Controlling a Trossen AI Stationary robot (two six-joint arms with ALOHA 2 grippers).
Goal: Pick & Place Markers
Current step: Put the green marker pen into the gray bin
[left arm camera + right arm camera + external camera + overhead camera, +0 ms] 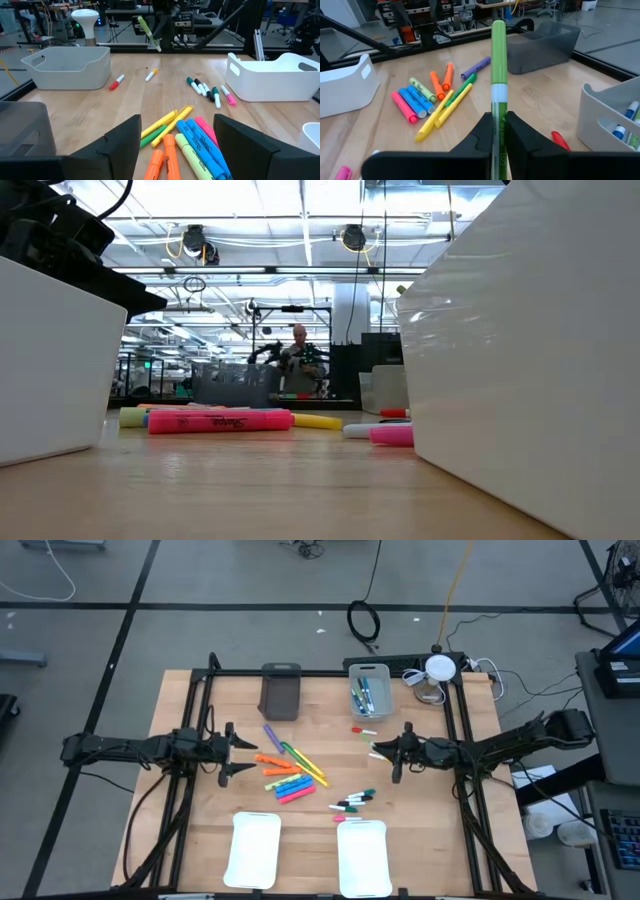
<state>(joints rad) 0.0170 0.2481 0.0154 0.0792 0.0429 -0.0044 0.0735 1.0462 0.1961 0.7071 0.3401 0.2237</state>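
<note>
Markers: one thin light-green pen with a white band (498,75) pinched upright between the right gripper's (498,131) pressed-together fingers, long axis vertical, beside the pale grey bin already holding pens (369,690). Chunky loose pile (287,776) nearer the left gripper (243,753), fingers spread wide, facing it. Drop probably next into that bin.

Running two dark, slim jointed arms, left arm (130,748) and right arm (510,743), each ending in two matte black angular fingers (122,142). Trailing black cables along both arms.
</note>
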